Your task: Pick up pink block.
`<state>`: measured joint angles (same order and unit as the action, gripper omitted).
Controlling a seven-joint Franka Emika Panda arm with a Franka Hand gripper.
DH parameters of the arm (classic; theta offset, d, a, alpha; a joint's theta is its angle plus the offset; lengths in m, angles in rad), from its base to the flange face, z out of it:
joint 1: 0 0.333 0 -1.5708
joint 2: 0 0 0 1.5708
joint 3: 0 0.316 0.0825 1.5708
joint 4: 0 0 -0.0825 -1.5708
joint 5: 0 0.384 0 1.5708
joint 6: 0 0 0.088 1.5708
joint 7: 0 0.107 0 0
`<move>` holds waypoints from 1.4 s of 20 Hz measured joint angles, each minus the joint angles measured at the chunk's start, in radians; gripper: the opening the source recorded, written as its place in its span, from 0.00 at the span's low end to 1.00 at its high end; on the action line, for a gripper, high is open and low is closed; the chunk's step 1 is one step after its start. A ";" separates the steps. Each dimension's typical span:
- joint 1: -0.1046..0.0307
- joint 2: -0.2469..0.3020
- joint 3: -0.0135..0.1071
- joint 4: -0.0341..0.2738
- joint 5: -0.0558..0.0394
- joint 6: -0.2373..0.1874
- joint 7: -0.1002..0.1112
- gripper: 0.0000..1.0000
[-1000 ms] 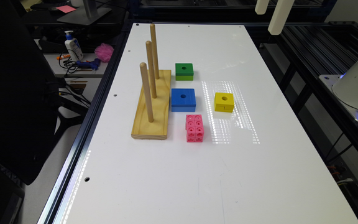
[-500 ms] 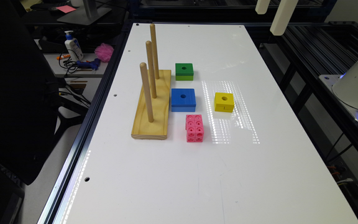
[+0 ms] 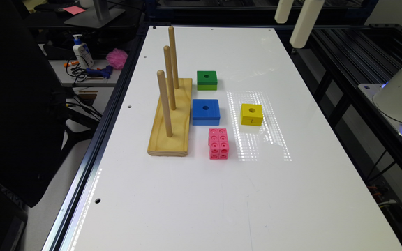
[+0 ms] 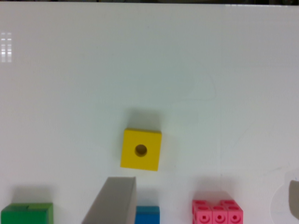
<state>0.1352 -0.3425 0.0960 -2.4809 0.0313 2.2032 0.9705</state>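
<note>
The pink block [image 3: 218,143] lies flat on the white table [image 3: 222,202], near the front end of the wooden peg board, just in front of the blue block. It is a bright pink oblong of small dimpled cubes. In the wrist view the pink block [image 4: 217,212] is cut off by the picture's edge. My gripper [image 3: 289,33] hangs high above the far right part of the table, well away from the pink block. Seen from the wrist, the gripper [image 4: 208,182] is open, its two grey fingers [image 4: 112,200] wide apart with nothing between them.
A wooden base with three upright pegs [image 3: 171,122] stands to the exterior view's left of the blocks. A blue block [image 3: 206,111], a green block [image 3: 207,80] and a yellow cube [image 3: 251,114] sit close by. Beyond the table's left edge is a cluttered side desk [image 3: 89,69].
The gripper has come slightly toward the exterior view's left. The blocks have not moved.
</note>
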 joint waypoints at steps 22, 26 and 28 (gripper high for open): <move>-0.001 0.157 0.026 0.105 0.0000 0.017 0.023 1.00; -0.001 0.214 0.027 0.104 0.0000 0.068 0.024 1.00; -0.001 0.231 0.027 0.104 0.0000 0.084 0.024 1.00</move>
<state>0.1347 -0.1111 0.1232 -2.3771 0.0313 2.2869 0.9941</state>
